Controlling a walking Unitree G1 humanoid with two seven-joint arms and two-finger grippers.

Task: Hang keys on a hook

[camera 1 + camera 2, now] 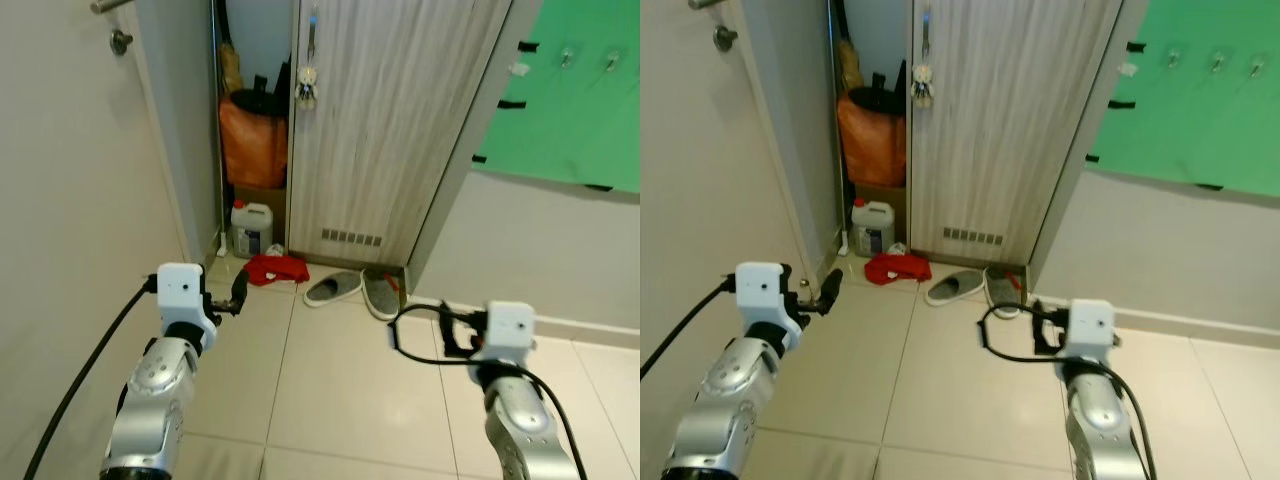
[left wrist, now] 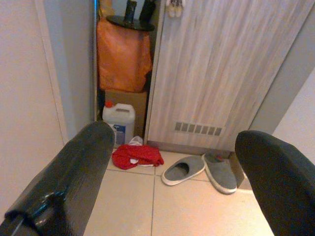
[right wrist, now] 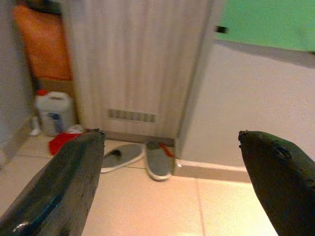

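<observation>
I see the keys (image 1: 306, 88) hanging high up on the wooden door (image 1: 400, 120), just under its handle. They look like they are not on a hook yet, so I think the hanging part is still to be done. I can't tell exactly what holds them, they are too small.

My left claw (image 1: 238, 290) is wide open and holds nothing. My right claw (image 1: 420, 328) is wide open too, and empty. Both are low, over the floor (image 1: 340, 390), well away from the keys.

There is good open floor in front of me. Further on, by the bottom of the door, lie two grey slippers (image 1: 352, 290) and a red cloth (image 1: 277, 268). I should not step on them. A white jug (image 1: 252, 228) and an orange bag (image 1: 253, 148) sit in the narrow gap beside the door. A white door (image 1: 70, 200) is close on my left. On my right is a wall with a green board (image 1: 570, 100), and it has small hooks (image 1: 566, 58).
</observation>
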